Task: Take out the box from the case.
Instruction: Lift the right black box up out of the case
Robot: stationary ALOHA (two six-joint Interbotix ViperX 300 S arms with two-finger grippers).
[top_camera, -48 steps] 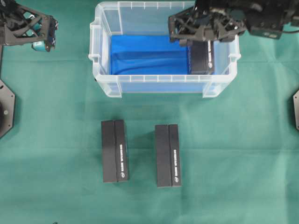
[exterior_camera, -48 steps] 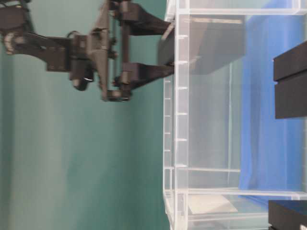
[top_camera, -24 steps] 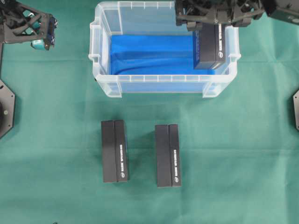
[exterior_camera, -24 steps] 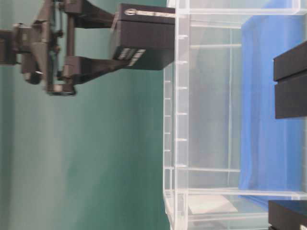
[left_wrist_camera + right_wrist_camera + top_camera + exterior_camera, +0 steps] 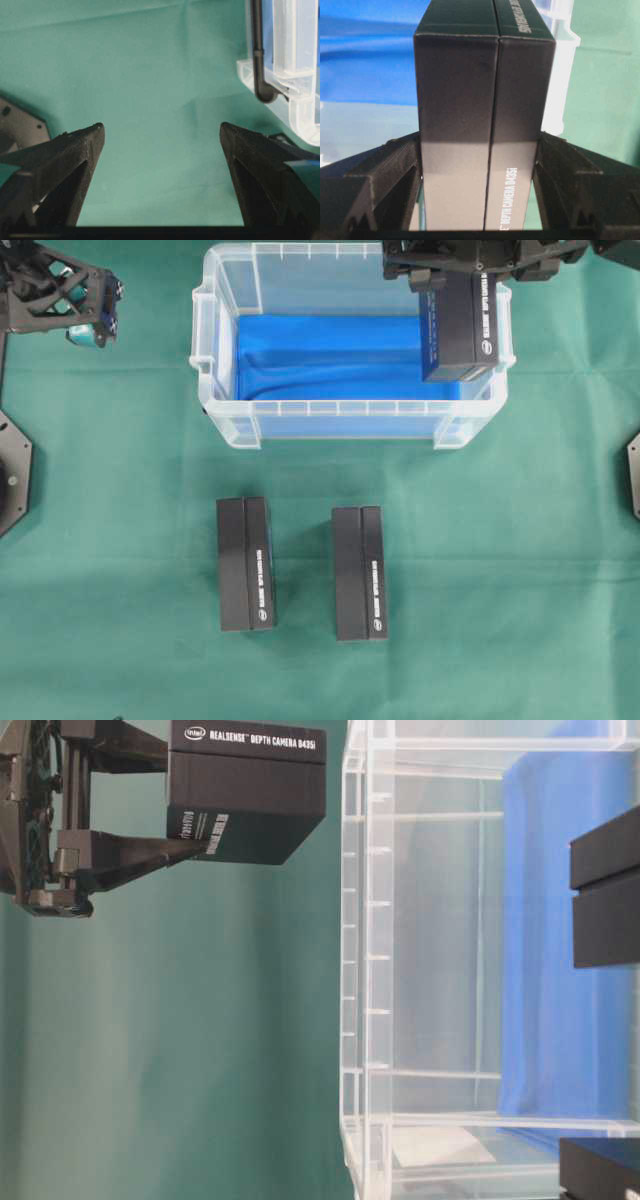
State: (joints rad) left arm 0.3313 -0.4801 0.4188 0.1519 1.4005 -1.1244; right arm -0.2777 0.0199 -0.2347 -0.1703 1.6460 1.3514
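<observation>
Left fingers [image 5: 65, 165] spread wide, nothing between them, beside the case's [image 5: 350, 420] left end. The case is clear plastic with a blue cloth [image 5: 320, 355] lining. Right fingers [image 5: 385, 170] pinch the box [image 5: 460, 325], black, printed "RealSense Depth Camera D435i". It sat low inside the case a second ago; it now hangs between the fingers, clear above the rim.

A green cloth [image 5: 480, 560] covers the whole tabletop, lightly creased. On it lie 2 black boxes, side by side but apart, both with long sides running toward the camera's bottom edge in the overhead view. The left black box [image 5: 246, 562] and the right black box [image 5: 360, 572] each carry a line of small white lettering along one long face.
</observation>
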